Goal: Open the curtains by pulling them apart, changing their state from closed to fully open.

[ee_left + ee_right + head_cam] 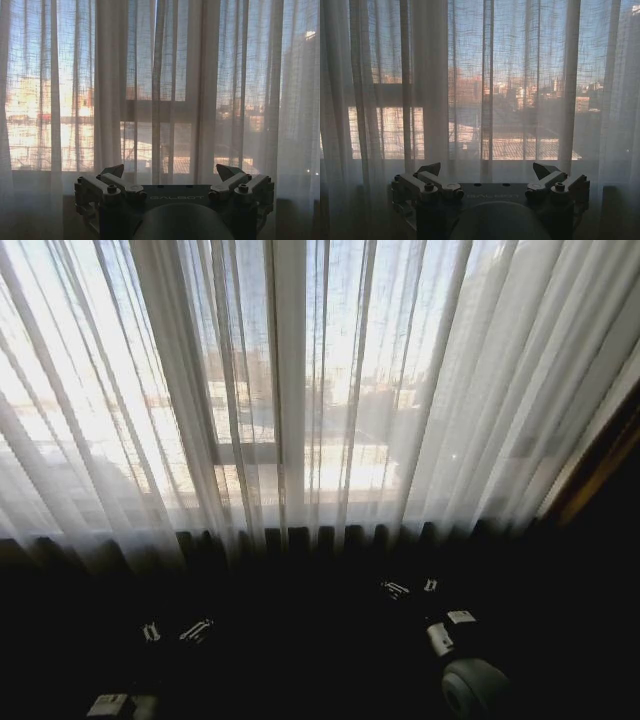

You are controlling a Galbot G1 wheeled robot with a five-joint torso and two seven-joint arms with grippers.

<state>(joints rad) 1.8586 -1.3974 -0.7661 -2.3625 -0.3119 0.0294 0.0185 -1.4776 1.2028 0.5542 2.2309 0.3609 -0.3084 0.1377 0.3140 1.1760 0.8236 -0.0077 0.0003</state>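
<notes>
While we look down from the head cam, the curtains (320, 390) hang closed across the whole window, pleats running top to bottom, hems ending at the dark band below. Both panels seem to meet near the pale window post (290, 370) at centre. Left gripper (175, 631) sits low in shadow on the left, right gripper (410, 587) low on the right, slightly nearer the fabric; both apart from it. Finger spread hard to read in this view.

Left wrist cam: left gripper (172, 175) faces the curtains (110, 90), fingers (112, 172) spread wide, nothing betw. them. Fabric hangs beyond the tips, w/ no contact. A thick fold stands just off centre; city skyline shows through the weave.

Right wrist cam: right gripper (490, 172) also faces the curtains (530, 75), fingers (430, 170) wide apart, empty. Cloth hangs ahead of the tips, not touching. Buildings visible through the sheer.
</notes>
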